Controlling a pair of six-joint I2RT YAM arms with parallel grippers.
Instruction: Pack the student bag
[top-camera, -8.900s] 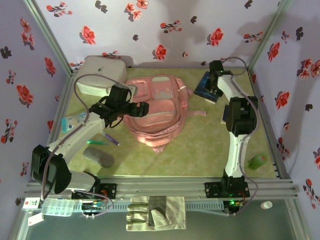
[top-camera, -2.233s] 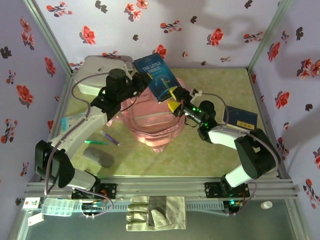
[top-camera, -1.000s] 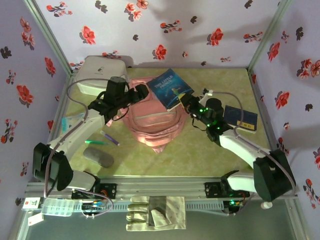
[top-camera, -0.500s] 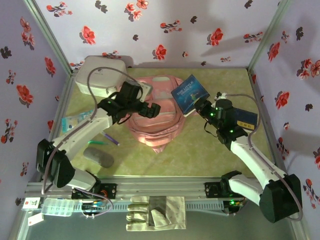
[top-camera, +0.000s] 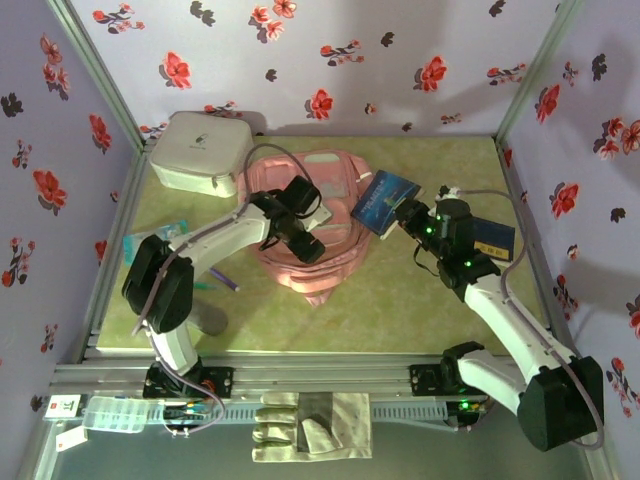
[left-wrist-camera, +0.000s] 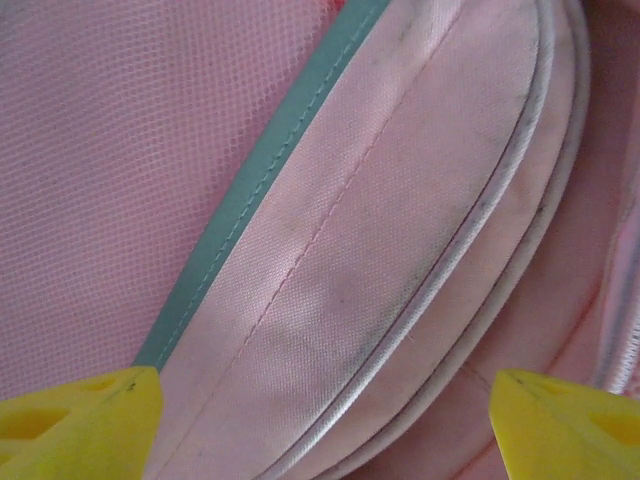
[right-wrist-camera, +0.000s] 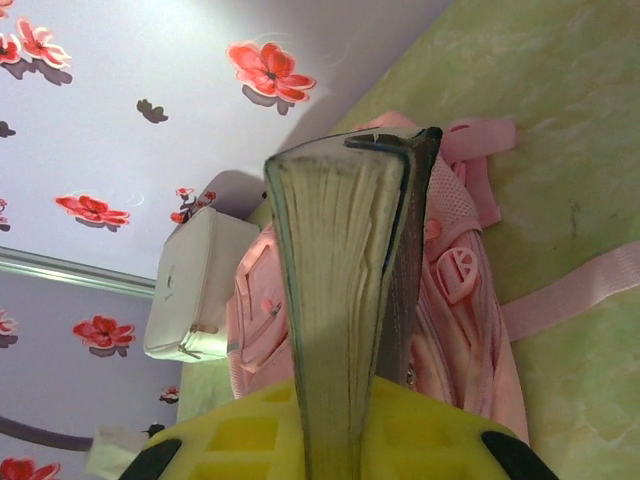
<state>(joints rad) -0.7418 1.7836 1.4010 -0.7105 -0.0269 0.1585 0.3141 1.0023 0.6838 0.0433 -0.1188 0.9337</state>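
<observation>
Green worktop (top-camera: 400, 290), floral walls; student bag (top-camera: 335, 272) at centre, long axis near-to-far. Wide-open left end effector (top-camera: 310, 248) low against its fabric. Clamped in right end effector (top-camera: 406, 214), blue book (top-camera: 385, 198) just right of bag; next move likely leftward.

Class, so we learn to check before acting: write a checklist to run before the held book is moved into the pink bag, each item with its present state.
1. The right claw grips the book: ok.
2. The left claw is open and holds nothing: ok.
3. The bag has its mouth open wide enough: cannot tell.
4. The book is above the bag's middle: not ok, it hangs at the bag's right edge.
5. The way in is free: probably not ok, the left claw sits over the bag.
</observation>
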